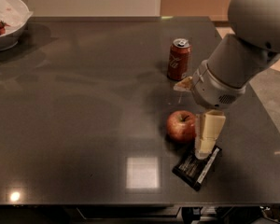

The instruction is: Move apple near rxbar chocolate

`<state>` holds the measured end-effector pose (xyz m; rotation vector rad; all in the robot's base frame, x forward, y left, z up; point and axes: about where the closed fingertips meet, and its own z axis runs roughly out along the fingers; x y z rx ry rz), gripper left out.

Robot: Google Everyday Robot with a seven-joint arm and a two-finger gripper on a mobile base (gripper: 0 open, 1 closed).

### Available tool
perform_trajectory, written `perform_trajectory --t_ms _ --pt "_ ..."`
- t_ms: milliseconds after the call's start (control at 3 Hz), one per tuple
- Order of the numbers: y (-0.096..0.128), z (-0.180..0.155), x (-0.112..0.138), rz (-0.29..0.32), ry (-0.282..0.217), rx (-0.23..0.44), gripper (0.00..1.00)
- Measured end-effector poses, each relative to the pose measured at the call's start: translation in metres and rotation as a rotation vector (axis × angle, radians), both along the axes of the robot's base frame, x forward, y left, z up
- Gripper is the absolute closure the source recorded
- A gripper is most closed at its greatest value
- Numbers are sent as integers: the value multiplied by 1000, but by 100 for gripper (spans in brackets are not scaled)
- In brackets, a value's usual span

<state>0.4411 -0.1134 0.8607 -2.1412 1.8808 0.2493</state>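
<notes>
The red apple (180, 125) sits on the dark table (84, 101), just up and left of the black rxbar chocolate (197, 168), which lies near the front edge. There is a small gap between the two. My gripper (194, 118) is open, right beside the apple on its right. One pale finger (208, 133) hangs down between the apple and the bar, partly covering the bar's top end. The other finger (183, 84) sticks out behind the apple. The apple is free of the fingers.
A red soda can (178, 59) stands upright behind the apple, close to the arm. A white bowl (7, 35) with red food sits at the far left corner. The table's right edge runs just beyond the arm.
</notes>
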Motion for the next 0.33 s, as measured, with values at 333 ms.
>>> perform_trajectory --t_ms 333 --pt "0 2 1 0 -2 1 0"
